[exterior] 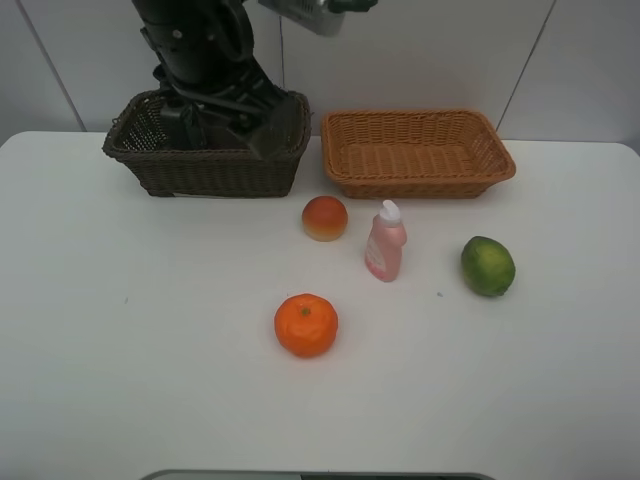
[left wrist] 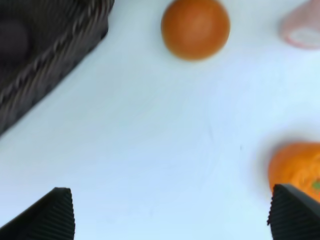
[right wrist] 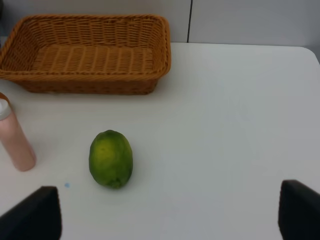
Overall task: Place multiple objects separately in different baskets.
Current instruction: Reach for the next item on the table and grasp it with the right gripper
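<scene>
On the white table lie an orange (exterior: 306, 325), a red-orange peach-like fruit (exterior: 325, 218), a pink white-capped bottle (exterior: 385, 243) standing upright, and a green lime (exterior: 488, 265). At the back stand the dark brown basket (exterior: 210, 175) and the orange-tan basket (exterior: 420, 185), which is empty. My left arm (exterior: 215, 80) hangs over the dark basket and hides most of its inside. The left gripper (left wrist: 175, 220) is open and empty, above the table between that basket's wall (left wrist: 50, 65) and the orange (left wrist: 297, 167). The right gripper (right wrist: 167, 215) is open and empty, short of the lime (right wrist: 111, 158).
The table's front edge runs along the bottom of the exterior view and a pale wall stands behind the baskets. In the right wrist view the pink bottle (right wrist: 15, 140) stands beside the lime, with the tan basket (right wrist: 85, 85) beyond them.
</scene>
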